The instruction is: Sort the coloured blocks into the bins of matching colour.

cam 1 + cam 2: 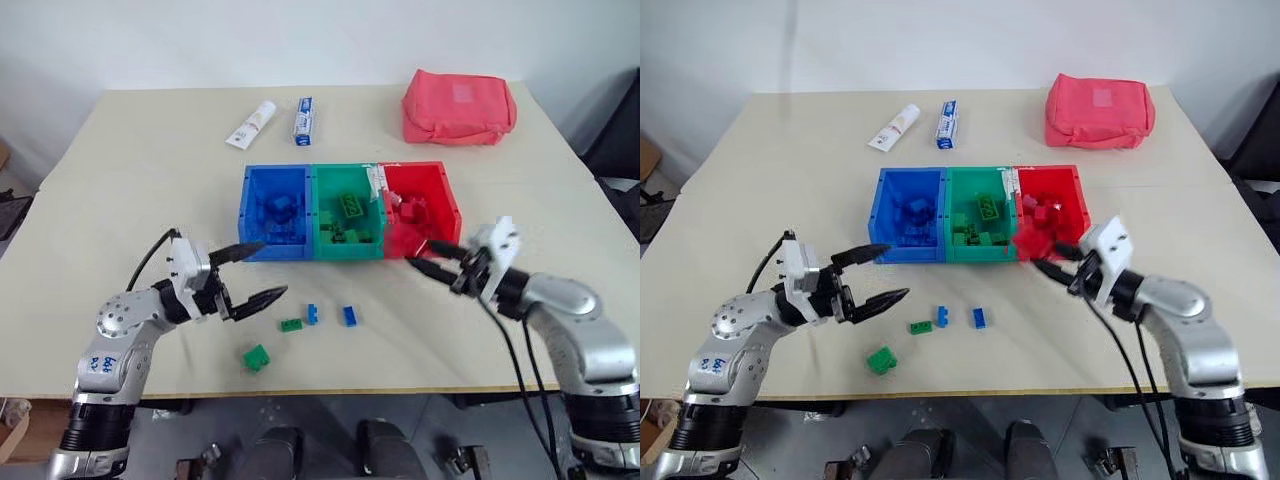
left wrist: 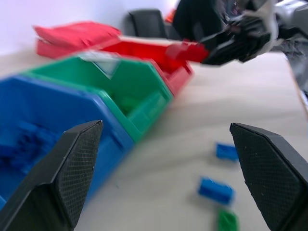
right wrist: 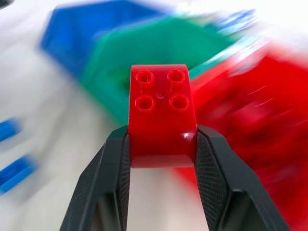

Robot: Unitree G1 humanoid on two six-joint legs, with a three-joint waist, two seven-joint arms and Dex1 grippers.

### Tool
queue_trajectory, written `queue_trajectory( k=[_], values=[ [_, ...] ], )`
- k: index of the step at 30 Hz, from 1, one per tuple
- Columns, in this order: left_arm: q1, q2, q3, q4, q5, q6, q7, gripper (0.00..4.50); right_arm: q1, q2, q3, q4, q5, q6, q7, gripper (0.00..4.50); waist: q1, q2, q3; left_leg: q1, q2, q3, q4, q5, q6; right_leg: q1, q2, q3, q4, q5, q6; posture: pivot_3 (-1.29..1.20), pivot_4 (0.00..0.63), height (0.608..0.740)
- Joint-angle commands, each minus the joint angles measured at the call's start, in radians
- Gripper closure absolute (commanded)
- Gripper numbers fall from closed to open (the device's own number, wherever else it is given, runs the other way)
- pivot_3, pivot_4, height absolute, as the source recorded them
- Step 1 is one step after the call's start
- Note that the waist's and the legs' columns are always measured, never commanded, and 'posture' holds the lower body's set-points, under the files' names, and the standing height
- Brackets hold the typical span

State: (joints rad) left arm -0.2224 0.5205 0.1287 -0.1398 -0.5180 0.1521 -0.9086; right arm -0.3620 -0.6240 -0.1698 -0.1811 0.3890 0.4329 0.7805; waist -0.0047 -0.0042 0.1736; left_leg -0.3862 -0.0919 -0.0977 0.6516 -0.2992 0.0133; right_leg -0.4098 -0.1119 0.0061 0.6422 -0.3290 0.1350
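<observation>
R gripper: clamped on red block, by red bin.
L gripper: jaws wide, empty.

Red four-stud block clamped upright in right gripper beside red bin; four blocks loose on table

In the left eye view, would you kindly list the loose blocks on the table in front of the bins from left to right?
Green block → smaller green block → small blue block → blue block.
</observation>
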Motion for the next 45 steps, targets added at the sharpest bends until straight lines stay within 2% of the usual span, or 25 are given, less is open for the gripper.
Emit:
queue_trajectory(
  k=[1,4,9,13,20,23,29,31,35,41,45],
  values=[
    [-0.001,-0.008,0.018,-0.004,0.0,-0.009,0.023,0.0,-0.092,-0.006,-0.019,0.094,-0.058,-0.055,-0.074,3.05,0.0,0.0,0.0,0.0,0.0,0.0,0.0,0.0,0.0,0.0,0.0,0.0,0.0,0.0,0.0,0.0,0.15,0.74],
    [0.001,-0.012,0.019,-0.005,0.005,-0.011,0.031,0.0,-0.17,0.002,0.016,0.188,-0.091,-0.068,-0.085,3.05,0.002,0.0,0.0,0.0,0.0,0.0,0.0,0.0,0.0,-0.001,0.0,0.0,0.001,0.0,0.0,0.0,0.15,0.74],
    [-0.004,-0.007,0.033,0.001,0.009,-0.003,0.05,0.0,-0.208,-0.004,0.044,0.259,-0.098,-0.131,-0.023,1.33,0.004,0.0,0.0,-0.001,0.0,0.0,0.0,0.0,0.0,-0.001,0.0,0.0,0.001,0.0,0.0,0.0,0.15,0.74],
    [-0.007,0.041,0.041,0.042,0.039,-0.032,0.016,0.0,-0.171,-0.039,0.0,0.28,-0.049,-0.201,0.082,0.03,0.003,0.0,0.0,-0.001,-0.001,0.0,0.001,0.0,0.0,-0.001,0.0,0.0,0.0,0.0,0.0,0.0,0.15,0.74],
    [0.008,0.172,0.021,0.168,0.095,-0.123,-0.164,0.0,0.101,-0.185,-0.092,0.23,0.049,-0.406,0.446,0.03,0.006,0.0,0.0,-0.001,-0.001,-0.001,0.0,0.0,0.001,0.0,-0.001,-0.001,-0.001,0.0,0.0,0.0,0.15,0.74],
    [-0.007,0.196,-0.001,0.23,0.119,-0.165,-0.22,0.0,0.165,-0.218,-0.112,0.207,0.086,-0.384,0.483,0.03,0.002,0.0,0.0,-0.001,0.0,-0.001,0.0,0.0,0.0,0.001,-0.001,-0.001,-0.002,0.0,0.0,0.0,0.15,0.74],
    [-0.063,0.168,-0.039,0.24,0.125,-0.179,-0.249,0.0,0.255,-0.212,-0.118,0.055,0.145,-0.316,0.473,0.03,0.005,0.0,0.0,0.0,0.001,0.0,0.001,0.0,0.0,0.001,-0.001,0.0,-0.001,0.0,0.0,0.0,0.15,0.74],
    [-0.063,0.162,-0.04,0.229,0.109,-0.175,-0.266,0.0,0.263,-0.204,-0.074,-0.023,0.151,-0.266,0.447,0.03,0.004,0.0,0.0,0.0,0.001,0.0,0.0,0.0,0.0,0.001,-0.001,0.0,-0.001,0.0,0.0,0.0,0.15,0.74],
    [-0.046,0.153,-0.045,0.158,0.071,-0.144,-0.291,0.0,0.217,-0.213,0.104,-0.095,0.053,-0.18,0.418,0.03,0.003,0.0,0.0,0.0,0.001,0.0,0.001,0.0,0.0,0.001,0.0,0.0,-0.001,0.0,0.0,0.0,0.15,0.74],
    [0.029,0.159,-0.048,0.091,0.061,-0.124,-0.303,0.0,0.023,-0.092,0.372,0.012,-0.12,-0.162,0.379,0.03,-0.001,0.0,0.0,-0.001,0.0,-0.001,0.001,0.0,0.0,0.0,-0.001,0.001,-0.001,0.0,0.0,0.0,0.15,0.74],
    [0.071,0.162,-0.029,0.062,0.062,-0.12,-0.277,0.0,-0.069,-0.017,0.464,0.119,-0.201,-0.181,0.367,0.03,0.003,0.0,0.0,-0.001,0.0,-0.001,0.0,0.0,0.0,-0.001,-0.001,0.0,-0.001,0.0,0.0,0.0,0.15,0.74]
  ],
)
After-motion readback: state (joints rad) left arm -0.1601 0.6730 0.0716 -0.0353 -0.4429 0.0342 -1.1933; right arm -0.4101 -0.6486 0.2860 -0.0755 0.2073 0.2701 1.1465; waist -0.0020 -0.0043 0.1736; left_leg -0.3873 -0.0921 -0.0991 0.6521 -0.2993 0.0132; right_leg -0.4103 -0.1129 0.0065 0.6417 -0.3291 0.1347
